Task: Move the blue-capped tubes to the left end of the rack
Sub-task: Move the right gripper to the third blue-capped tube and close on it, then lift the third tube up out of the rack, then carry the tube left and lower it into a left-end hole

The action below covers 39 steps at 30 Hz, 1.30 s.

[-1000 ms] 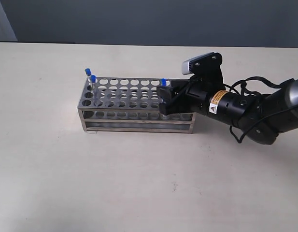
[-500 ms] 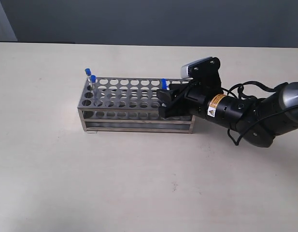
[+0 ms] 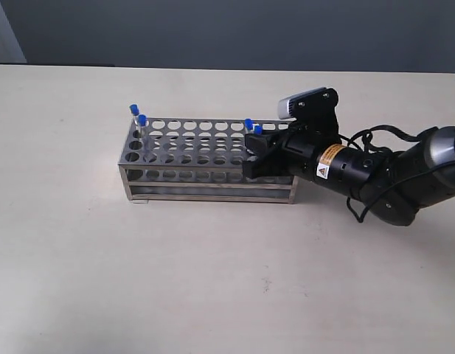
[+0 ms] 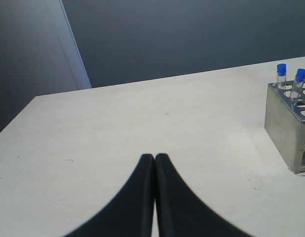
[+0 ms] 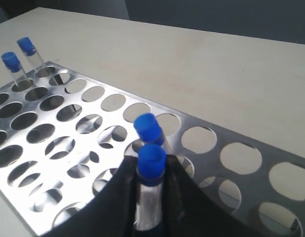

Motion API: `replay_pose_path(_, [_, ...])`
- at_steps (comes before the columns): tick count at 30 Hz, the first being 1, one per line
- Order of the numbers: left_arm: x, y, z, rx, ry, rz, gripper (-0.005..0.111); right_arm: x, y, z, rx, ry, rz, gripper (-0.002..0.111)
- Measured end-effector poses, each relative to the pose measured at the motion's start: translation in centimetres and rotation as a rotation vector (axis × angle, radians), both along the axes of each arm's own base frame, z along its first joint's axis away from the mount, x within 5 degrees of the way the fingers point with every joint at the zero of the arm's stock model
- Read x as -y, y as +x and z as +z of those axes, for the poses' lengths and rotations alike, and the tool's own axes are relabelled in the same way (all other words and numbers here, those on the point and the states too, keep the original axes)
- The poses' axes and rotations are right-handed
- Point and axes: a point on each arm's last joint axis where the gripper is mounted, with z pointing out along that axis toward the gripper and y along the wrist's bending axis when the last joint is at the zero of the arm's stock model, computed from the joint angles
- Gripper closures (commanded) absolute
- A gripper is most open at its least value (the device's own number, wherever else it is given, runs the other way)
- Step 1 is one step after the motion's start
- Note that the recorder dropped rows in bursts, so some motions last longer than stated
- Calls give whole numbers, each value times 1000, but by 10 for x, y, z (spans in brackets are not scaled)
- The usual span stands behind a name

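The steel rack (image 3: 205,141) stands mid-table. Two blue-capped tubes (image 3: 131,112) (image 3: 141,121) stand upright in holes at its left end. Near its right end my right gripper (image 3: 255,144) is shut on a third blue-capped tube (image 3: 258,130), held upright over the top plate. A fourth tube (image 3: 248,124) stands just beyond it. In the right wrist view the held tube (image 5: 150,163) sits between the black fingers (image 5: 117,197), with the other tube (image 5: 146,127) right behind. My left gripper (image 4: 154,157) is shut on nothing, low over bare table, away from the rack (image 4: 281,123).
The rack's top plate (image 5: 219,134) has several empty holes between its two ends. The left-end tubes (image 5: 14,61) (image 5: 27,45) lean slightly. Pale tabletop surrounds the rack; a dark wall lies behind. The right arm's cables (image 3: 374,136) trail to the right.
A second blue cap now shows beside the one at the rack's right end: the tube in my right gripper has come into view. The left-end tubes have not moved.
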Motion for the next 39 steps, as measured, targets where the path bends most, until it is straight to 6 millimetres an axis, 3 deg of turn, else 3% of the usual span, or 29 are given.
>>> replay_pose_path(7, [0, 0, 0, 0, 0, 0, 106, 0, -2, 9, 15, -24, 25, 109])
replay_pose_path(18, [0, 0, 0, 0, 0, 0, 106, 0, -11, 95, 225, 29, 66, 109])
replay_pose_path(21, [0, 0, 0, 0, 0, 0, 106, -16, -13, 112, 263, 46, 107, 109])
replay_pose_path(26, [0, 0, 0, 0, 0, 0, 106, -60, -14, 120, 277, 34, 194, 109])
replay_pose_path(33, [0, 0, 0, 0, 0, 0, 106, -119, -6, 105, 275, 21, 278, 109])
replay_pose_path(39, [0, 0, 0, 0, 0, 0, 106, -146, 5, 84, 240, -8, 291, 109])
